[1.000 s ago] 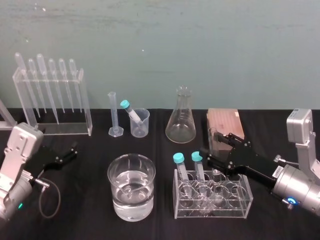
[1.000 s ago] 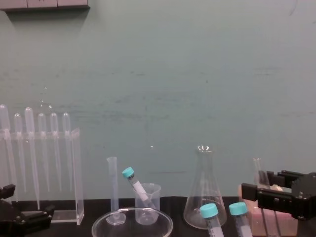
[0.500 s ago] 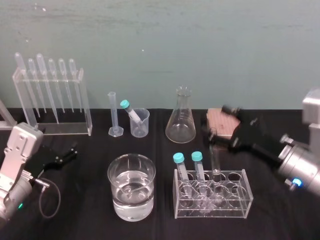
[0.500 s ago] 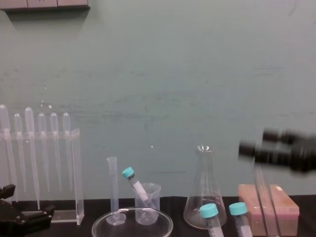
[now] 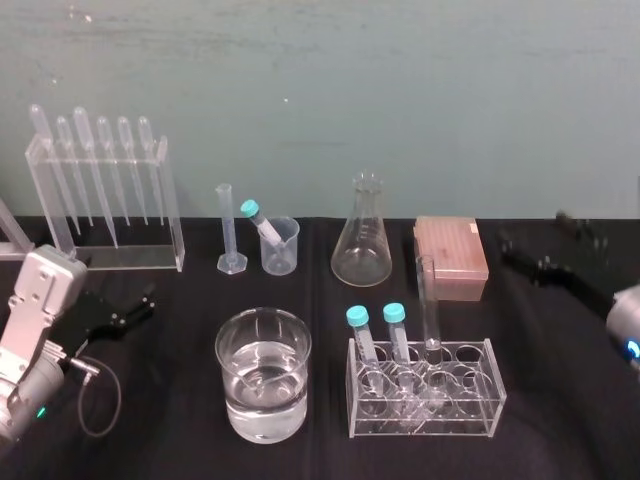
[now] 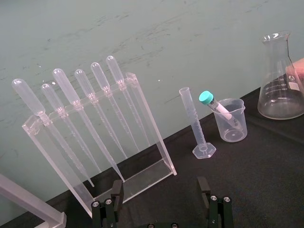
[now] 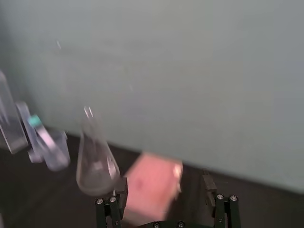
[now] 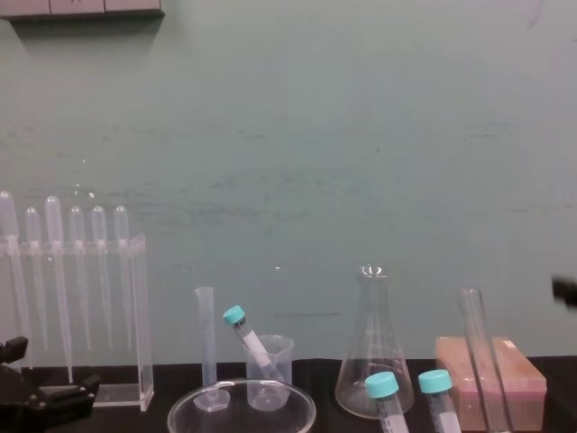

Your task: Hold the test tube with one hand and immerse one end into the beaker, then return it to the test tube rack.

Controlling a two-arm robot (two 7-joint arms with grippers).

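Just past the beaker [image 5: 262, 375], the tube [image 5: 428, 300] stands upright in the clear rack [image 5: 425, 405], so I judge the return done and nothing left, while my right end effector [image 7: 165, 194] hangs released and empty well to the tube's right, and my left end effector [image 6: 160, 190] sits parked, fingers spread.

Pipette stand [image 5: 105, 200] back left, cylinder [image 5: 227, 232], cup [image 5: 283, 252], flask [image 5: 362, 245] and box [image 5: 450, 258] in a row to its right, beaker [image 5: 262, 375] in front, rack [image 5: 475, 400] right of beaker, test tube [image 5: 430, 305] standing in rack.
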